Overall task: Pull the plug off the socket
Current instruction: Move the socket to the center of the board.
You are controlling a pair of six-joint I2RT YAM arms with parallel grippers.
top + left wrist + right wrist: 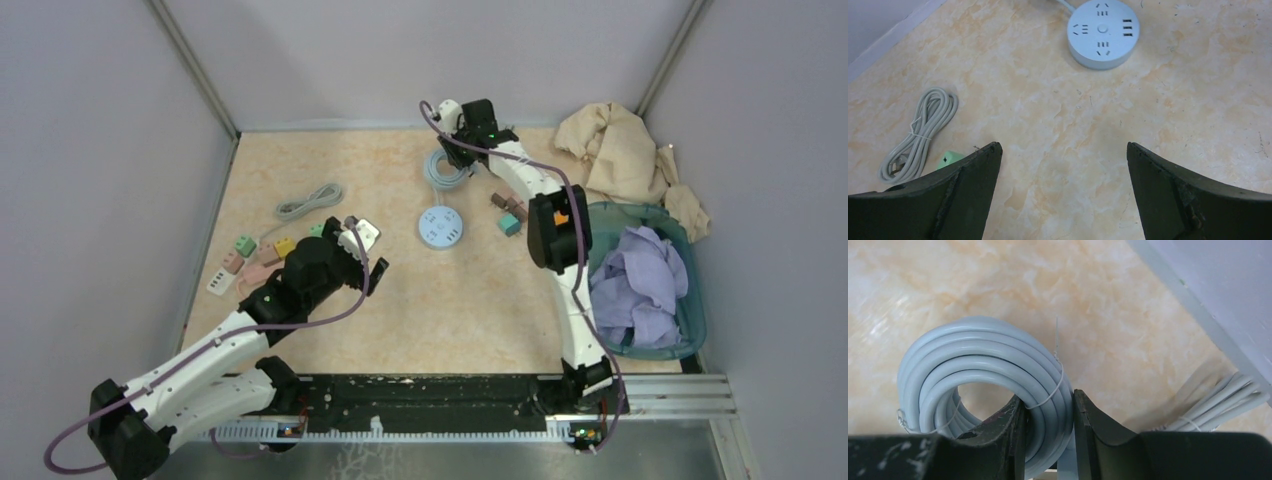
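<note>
From its wrist alone, right claw (1048,397) shows clamped on coiled cable (973,352); left claw (1063,146) spread.

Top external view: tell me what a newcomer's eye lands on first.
The right pincer, stretched to the far edge of the table, is shut on a coiled grey cable. The round white socket hub sits mid-table, and the left pincer hangs open short of it.
</note>
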